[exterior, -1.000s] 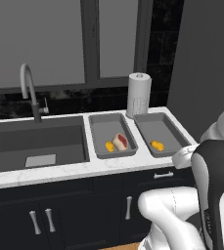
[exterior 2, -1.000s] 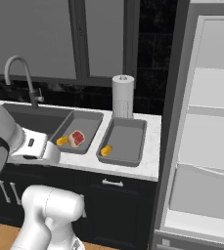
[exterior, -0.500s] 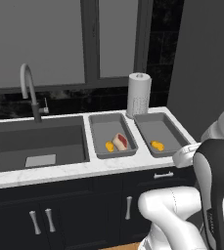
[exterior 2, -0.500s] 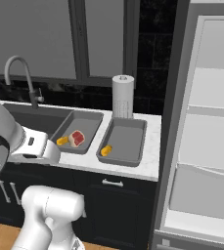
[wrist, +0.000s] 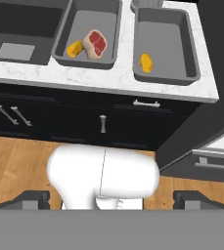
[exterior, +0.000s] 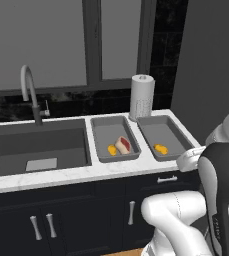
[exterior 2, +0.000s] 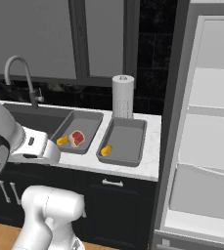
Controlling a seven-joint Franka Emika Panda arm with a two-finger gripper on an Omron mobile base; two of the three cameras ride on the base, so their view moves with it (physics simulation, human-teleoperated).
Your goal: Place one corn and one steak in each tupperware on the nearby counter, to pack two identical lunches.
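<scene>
Dark cabinets with silver bar handles carry the white marble counter (exterior: 61, 175), with a deep dark sink (exterior: 36, 150) and its curved faucet (exterior: 30, 90) to the left, a paper towel roll (exterior: 141, 96) at the back, and an open fridge (exterior 2: 201, 127) seen in the right base view. Two grey tupperware trays sit side by side just beside the sink: the left tupperware (exterior: 102, 134) holds one corn (exterior: 112, 149) and one steak (exterior: 123, 145) touching each other near its front, while the right tupperware (exterior: 173, 132) holds only a second corn (exterior: 160, 148) — so one lunch looks packed and the other, in my judgement, still wants a steak, and no second steak shows in these frames. The steak is likely a soft, slightly yielding chunk, light and a little slick on its red face; a grip across its tan rim, thick side between the fingers, seems safest. Each corn is probably stiff and light but round, prone to rolling, so it is best taken across the middle of the cob. The hand view looks down from well back over floor and cabinets, giving both trays' contents plainly from above — the left base view adds the faucet and window behind, and the right base view the fridge shelves. The pincer (wrist: 111, 197) has its two tips set wide apart, holding nothing.
</scene>
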